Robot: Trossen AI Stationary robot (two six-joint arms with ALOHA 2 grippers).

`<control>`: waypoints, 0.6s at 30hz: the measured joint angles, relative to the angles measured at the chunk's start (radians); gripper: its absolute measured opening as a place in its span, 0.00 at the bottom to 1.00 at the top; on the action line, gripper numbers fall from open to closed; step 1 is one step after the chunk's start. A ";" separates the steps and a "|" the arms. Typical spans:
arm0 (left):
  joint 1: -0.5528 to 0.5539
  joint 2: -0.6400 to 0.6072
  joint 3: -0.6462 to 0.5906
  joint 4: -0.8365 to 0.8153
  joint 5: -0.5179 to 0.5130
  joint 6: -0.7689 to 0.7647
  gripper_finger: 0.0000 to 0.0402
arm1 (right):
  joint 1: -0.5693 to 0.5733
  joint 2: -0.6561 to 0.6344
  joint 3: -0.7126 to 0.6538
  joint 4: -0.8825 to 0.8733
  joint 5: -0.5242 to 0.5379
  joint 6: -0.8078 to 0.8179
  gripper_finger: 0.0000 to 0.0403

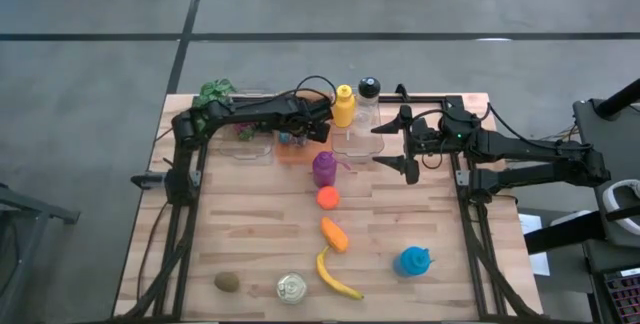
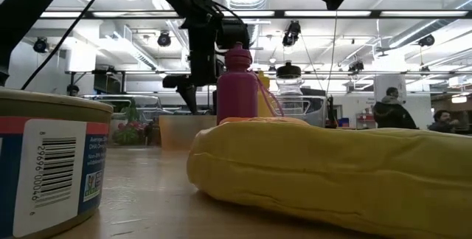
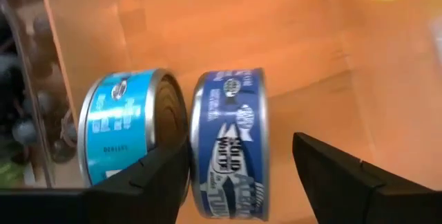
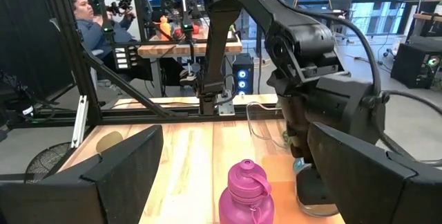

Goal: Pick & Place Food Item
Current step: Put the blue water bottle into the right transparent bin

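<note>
The dark blue tuna can [image 3: 229, 144] stands on its edge inside an orange-tinted clear container [image 1: 292, 150] at the far side of the table, touching a light blue can [image 3: 128, 126] that stands on edge beside it. The left gripper [image 3: 242, 175] hangs directly over the dark blue can with its fingers spread wide, one on each side and clear of the can's faces, so nothing is held. Just beside the container, toward the table's middle, is a purple bottle [image 1: 325, 168], with a yellow bottle [image 1: 343, 105] and a black-capped clear jar [image 1: 368, 104] behind it (both at the far edge). The right gripper [image 1: 410, 165] waits above the table near the jar, its jaws wide apart and empty. Nearer the front lie an orange ball [image 1: 328, 198], a carrot [image 1: 334, 233], a banana [image 1: 335, 277], a tin [image 1: 291, 288], a kiwi [image 1: 227, 282] and a blue bottle [image 1: 413, 261].
</note>
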State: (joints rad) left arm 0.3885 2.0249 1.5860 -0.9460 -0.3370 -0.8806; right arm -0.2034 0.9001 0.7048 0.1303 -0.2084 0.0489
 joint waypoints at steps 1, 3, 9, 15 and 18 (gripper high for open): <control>0.000 -0.002 0.007 0.000 0.000 0.015 0.66 | 0.000 0.000 0.000 0.000 0.000 0.000 0.89; 0.000 -0.008 0.020 -0.001 0.000 0.039 0.67 | 0.000 0.000 0.000 0.000 0.000 0.000 0.89; 0.003 -0.058 0.040 0.002 0.001 0.144 0.69 | 0.000 0.000 0.000 0.000 0.000 0.000 0.89; 0.006 -0.141 0.038 -0.005 0.001 0.178 0.68 | 0.000 0.000 0.000 0.000 0.000 0.000 0.89; 0.006 -0.191 0.038 -0.011 0.001 0.178 0.67 | 0.000 0.000 0.000 0.000 0.000 0.000 0.89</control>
State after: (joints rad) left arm 0.3946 1.8343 1.6238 -0.9571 -0.3363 -0.7022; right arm -0.2031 0.9001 0.7048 0.1299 -0.2085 0.0490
